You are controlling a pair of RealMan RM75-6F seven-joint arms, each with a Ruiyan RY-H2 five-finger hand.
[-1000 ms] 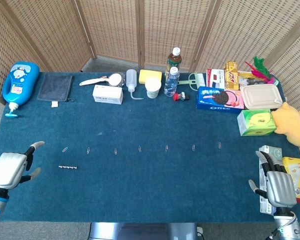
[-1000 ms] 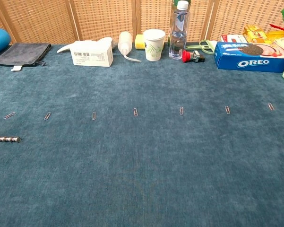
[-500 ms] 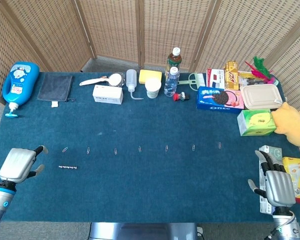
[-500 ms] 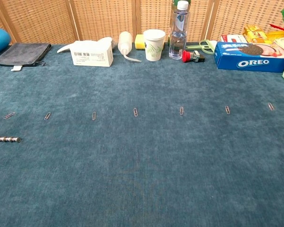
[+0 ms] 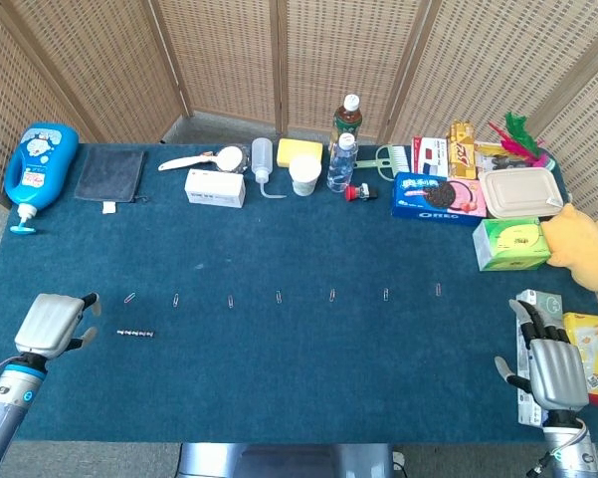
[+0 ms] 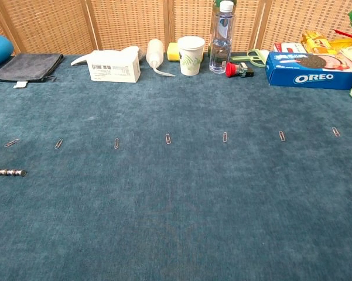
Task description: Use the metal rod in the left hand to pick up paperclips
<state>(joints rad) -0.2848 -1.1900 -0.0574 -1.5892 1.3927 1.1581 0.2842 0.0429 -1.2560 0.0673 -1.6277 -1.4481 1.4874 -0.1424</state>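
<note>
A deep teal cloth is covering the table (image 5: 308, 388). Far left, a bright blue bottle (image 5: 40, 164) is lying beside a dark grey pouch (image 5: 111, 174). Far right, a blue Oreo box (image 5: 438, 196) is showing white lettering.

Bare cloth (image 5: 308, 368) before paperclips (image 5: 279, 295)

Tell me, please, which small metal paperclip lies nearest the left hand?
The leftmost small metal paperclip in the row, just beyond the left hand; the rest lie further right.

7 paperclips (image 6: 168, 139), 1 metal rod (image 5: 135, 333), 4 bottles (image 5: 342, 159)
</note>
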